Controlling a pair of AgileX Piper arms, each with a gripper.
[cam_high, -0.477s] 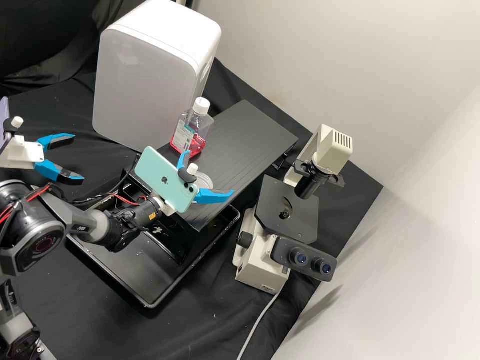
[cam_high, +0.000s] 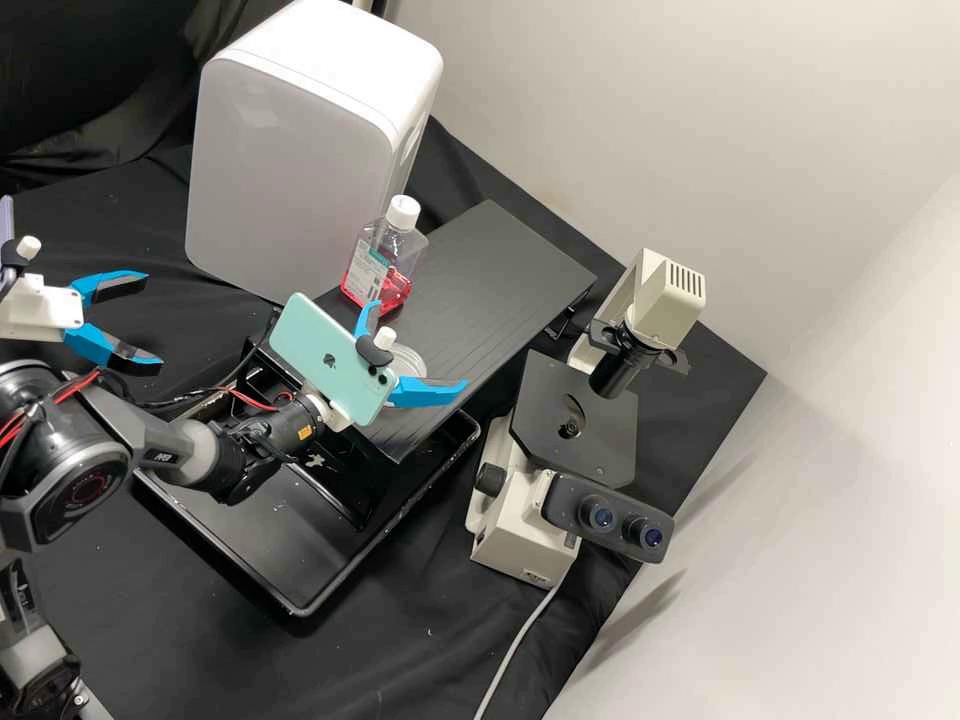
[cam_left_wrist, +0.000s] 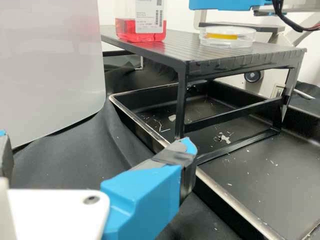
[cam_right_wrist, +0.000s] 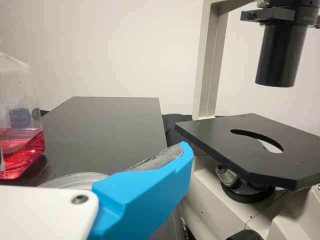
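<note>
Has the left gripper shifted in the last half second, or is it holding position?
Yes, slightly. In the high view the left gripper has drawn back toward the picture's left edge and a touch lower, a little farther from the white box. Its fingers are open.

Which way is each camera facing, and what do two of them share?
High view: fixed off the arms, looking down at bench, shelf and microscope; both arms show, left gripper and right gripper open.
Left wrist view: low beside the white box, facing tray and shelf; own blue finger shows.
Right wrist view: over the shelf, facing the microscope stage; own blue finger shows.
Shared: both wrist views see the bottle and petri dish.
</note>
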